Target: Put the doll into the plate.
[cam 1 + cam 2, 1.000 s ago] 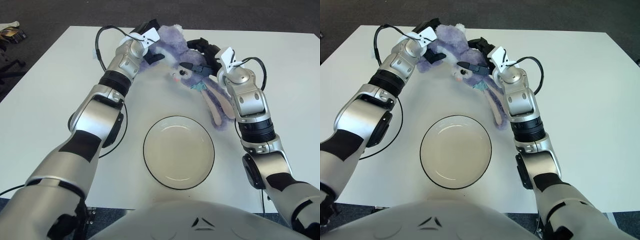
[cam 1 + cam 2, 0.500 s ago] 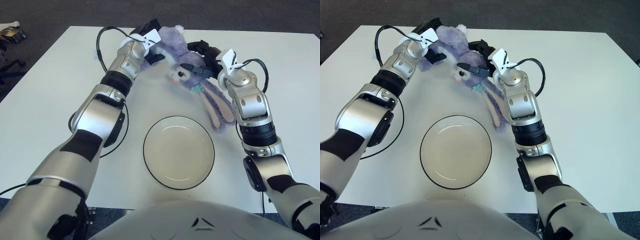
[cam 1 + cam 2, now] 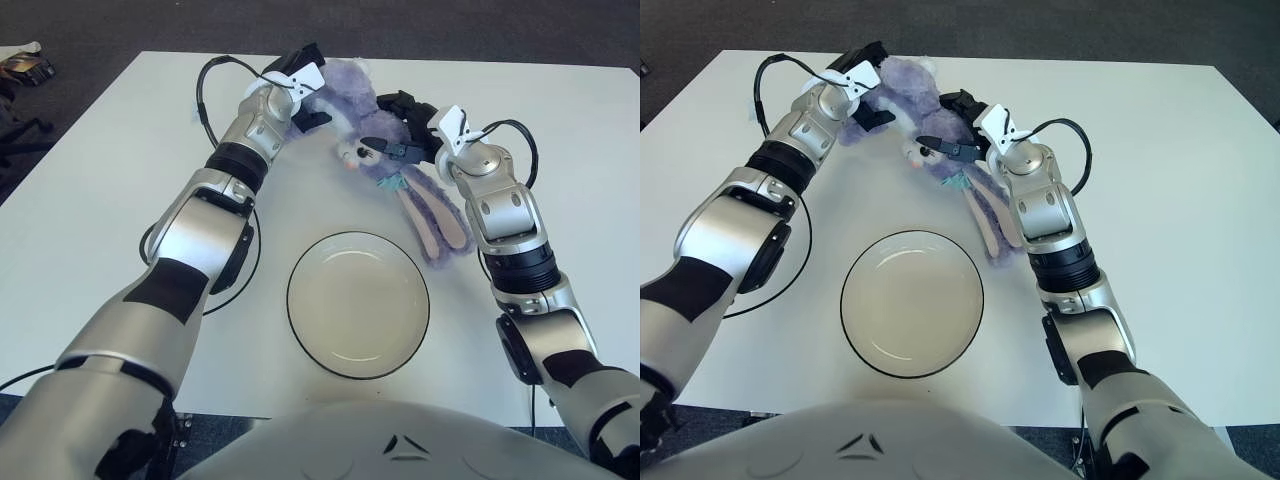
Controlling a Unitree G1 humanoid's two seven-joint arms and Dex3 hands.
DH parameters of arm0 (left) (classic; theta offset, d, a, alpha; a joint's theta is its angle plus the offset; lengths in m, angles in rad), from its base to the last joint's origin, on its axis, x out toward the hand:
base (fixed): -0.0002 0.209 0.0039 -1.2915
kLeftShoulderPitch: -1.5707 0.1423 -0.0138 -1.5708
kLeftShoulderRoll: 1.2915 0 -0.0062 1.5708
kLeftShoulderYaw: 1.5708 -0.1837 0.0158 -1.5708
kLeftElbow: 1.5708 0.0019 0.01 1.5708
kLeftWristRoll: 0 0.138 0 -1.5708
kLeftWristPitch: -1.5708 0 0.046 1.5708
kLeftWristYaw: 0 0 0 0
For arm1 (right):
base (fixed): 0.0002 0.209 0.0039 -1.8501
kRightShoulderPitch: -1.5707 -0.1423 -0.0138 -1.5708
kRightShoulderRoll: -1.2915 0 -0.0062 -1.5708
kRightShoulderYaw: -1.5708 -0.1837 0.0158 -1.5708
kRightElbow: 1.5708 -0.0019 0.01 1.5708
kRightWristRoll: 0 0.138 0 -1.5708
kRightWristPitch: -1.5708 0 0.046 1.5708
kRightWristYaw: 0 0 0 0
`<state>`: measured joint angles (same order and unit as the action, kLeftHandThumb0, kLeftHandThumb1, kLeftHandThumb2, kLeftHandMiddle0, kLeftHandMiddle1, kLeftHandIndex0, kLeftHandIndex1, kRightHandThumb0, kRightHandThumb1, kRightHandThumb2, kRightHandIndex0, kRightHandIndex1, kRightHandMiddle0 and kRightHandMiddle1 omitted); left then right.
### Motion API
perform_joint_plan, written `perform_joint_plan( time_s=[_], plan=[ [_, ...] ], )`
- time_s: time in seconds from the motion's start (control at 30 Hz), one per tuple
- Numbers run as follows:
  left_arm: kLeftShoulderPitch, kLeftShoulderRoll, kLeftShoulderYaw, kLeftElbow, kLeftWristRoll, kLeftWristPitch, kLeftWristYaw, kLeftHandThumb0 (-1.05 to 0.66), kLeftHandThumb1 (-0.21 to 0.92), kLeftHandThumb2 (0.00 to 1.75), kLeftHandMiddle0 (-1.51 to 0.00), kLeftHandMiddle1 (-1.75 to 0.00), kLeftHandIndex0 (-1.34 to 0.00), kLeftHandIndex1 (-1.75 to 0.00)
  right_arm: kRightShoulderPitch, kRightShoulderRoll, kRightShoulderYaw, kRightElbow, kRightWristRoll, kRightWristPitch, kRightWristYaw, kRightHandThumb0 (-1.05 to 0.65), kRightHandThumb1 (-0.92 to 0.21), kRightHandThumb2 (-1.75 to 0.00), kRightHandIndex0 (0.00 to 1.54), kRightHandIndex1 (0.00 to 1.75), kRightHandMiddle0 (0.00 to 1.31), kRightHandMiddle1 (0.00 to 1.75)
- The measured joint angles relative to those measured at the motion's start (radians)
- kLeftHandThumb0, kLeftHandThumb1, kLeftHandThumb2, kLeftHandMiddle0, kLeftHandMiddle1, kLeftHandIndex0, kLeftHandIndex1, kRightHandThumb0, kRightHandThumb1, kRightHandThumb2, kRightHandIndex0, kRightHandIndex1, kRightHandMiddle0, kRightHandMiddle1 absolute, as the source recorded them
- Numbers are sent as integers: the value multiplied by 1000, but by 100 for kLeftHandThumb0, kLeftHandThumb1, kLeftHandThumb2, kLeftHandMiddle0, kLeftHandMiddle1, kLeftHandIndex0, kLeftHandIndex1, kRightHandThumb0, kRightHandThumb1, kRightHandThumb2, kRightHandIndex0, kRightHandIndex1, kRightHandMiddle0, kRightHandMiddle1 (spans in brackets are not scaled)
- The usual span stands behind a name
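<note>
Left eye view: the doll [image 3: 375,120], a purple plush rabbit, is at the far side of the white counter [image 3: 90,220], clamped in the left hand. The left hand [image 3: 300,85] presses its curled fingers into the doll's left flank; the right hand [image 3: 405,125] is open at its other side, one dark finger across the face. The long ears [image 3: 432,222] trail toward the robot beside the right forearm. The plate [image 3: 357,304] sits near the robot, empty and well apart from the doll's body, though the ear tips end just beside its far right rim.

Right eye view: the same hold shows, left hand [image 3: 862,85] shut on the doll [image 3: 925,100] and right hand still open, the plate [image 3: 911,303] bare.

Judging by this, the right hand's grasp, the carry to the plate and the release are left. Whether the doll's body is off the counter I cannot tell.
</note>
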<state>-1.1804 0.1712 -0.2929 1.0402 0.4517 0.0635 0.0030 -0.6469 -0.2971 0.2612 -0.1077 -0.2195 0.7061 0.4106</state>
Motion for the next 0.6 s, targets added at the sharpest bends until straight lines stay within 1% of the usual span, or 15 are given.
perform_joint_plan(
  time_s=[0.1, 0.2, 0.37, 0.6],
  plan=[
    [0, 0, 1, 0, -2, 5, 0, -50, 26, 131, -128, -175, -71, -164, 2, -21, 10, 28, -3, -31, 10, -89, -92, -33, 10, 30, 0, 78],
    [-1, -1, 5, 0, -4, 8, 0, -50, 26, 130, -128, -175, -71, -164, 12, -19, 4, 59, 3, -72, 3, -88, -91, -32, 9, 28, 0, 82],
    [-3, -4, 10, 0, -7, 13, -1, -50, 26, 130, -128, -175, -72, -163, 23, -1, 3, 88, 4, -71, -10, -86, -90, -32, 10, 28, 0, 89],
    [-6, -8, 10, 0, -8, 17, -1, -50, 25, 131, -128, -175, -72, -163, 21, 2, 18, 127, -19, -88, -33, -87, -90, -32, 15, 31, 0, 98]
  ],
)
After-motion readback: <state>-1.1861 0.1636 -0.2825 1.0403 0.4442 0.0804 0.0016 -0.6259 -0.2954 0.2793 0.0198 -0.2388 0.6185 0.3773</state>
